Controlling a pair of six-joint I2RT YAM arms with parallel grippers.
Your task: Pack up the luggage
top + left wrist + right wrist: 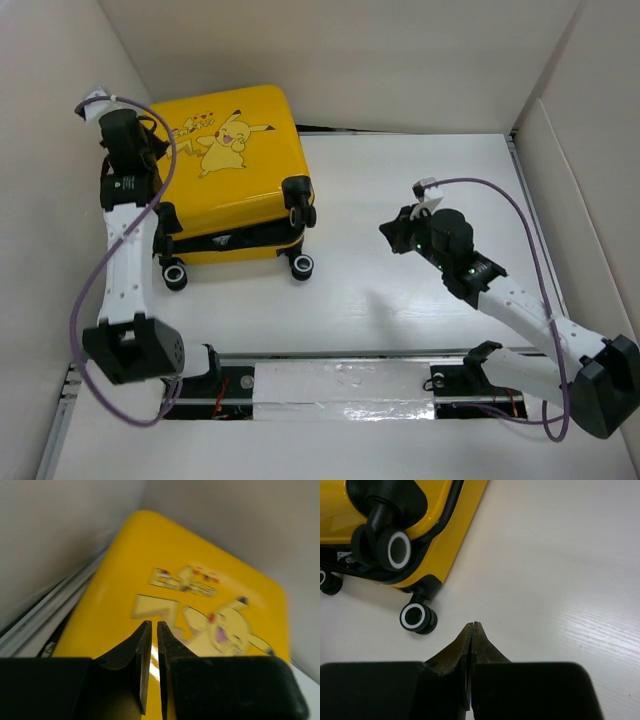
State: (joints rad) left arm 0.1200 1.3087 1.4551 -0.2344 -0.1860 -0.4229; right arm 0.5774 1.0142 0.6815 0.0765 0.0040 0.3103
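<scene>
Yellow hard-shell luggage [235, 150] with a Pikachu cartoon print lies flat on the far left of a white table [420, 300], tucked close to the corner of the white walls [350, 60]. Its printed shell faces up. A dark seam runs between the two shells along the near side. Black wheels with white hubs [398, 549] stick out at its near and right edges.

From the left wrist camera, the left gripper [150, 625] hangs over the luggage's printed top near its left edge. Its black fingers [141, 645] are drawn almost together, with only a thin slit between them and nothing pinched there.

The right gripper [474, 625] hovers over bare tabletop in the middle right area, well apart from the luggage and pointing towards its wheeled corner. Its fingers [487, 647] are pressed tight together at the tips and hold nothing.
</scene>
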